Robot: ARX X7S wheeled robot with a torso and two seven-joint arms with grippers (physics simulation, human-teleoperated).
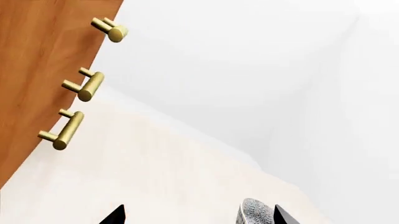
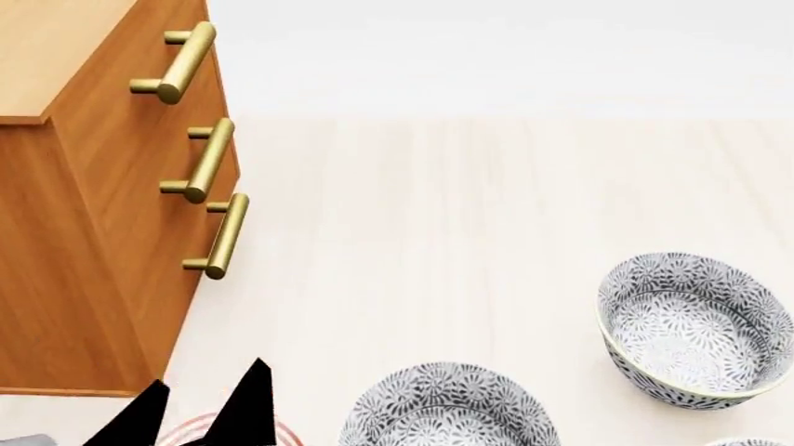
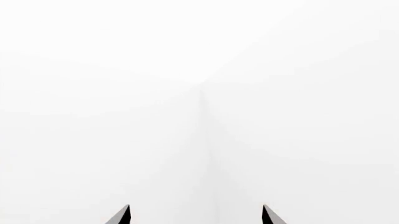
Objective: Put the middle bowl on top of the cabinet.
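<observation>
Three grey leaf-patterned bowls show in the head view: one at the bottom centre (image 2: 447, 409), one at the right (image 2: 694, 330), and a sliver of rim at the bottom right corner (image 2: 750, 442). I cannot tell from here which is the middle bowl. The orange-brown cabinet (image 2: 87, 232) stands at the left, its pale top (image 2: 50, 46) bare. My left gripper (image 2: 192, 418) is open beside the cabinet's foot, holding nothing. In the left wrist view, my left gripper (image 1: 199, 217) has a bowl edge (image 1: 255, 213) showing by one fingertip. My right gripper (image 3: 196, 217) is open and faces blank white.
A flat plate with red rings (image 2: 292, 432) peeks out under my left fingertips. Three brass bar handles (image 2: 205, 158) stick out of the cabinet front, also in the left wrist view (image 1: 84, 86). Pale wooden floor (image 2: 471, 214) stretches to a white wall (image 2: 496, 46).
</observation>
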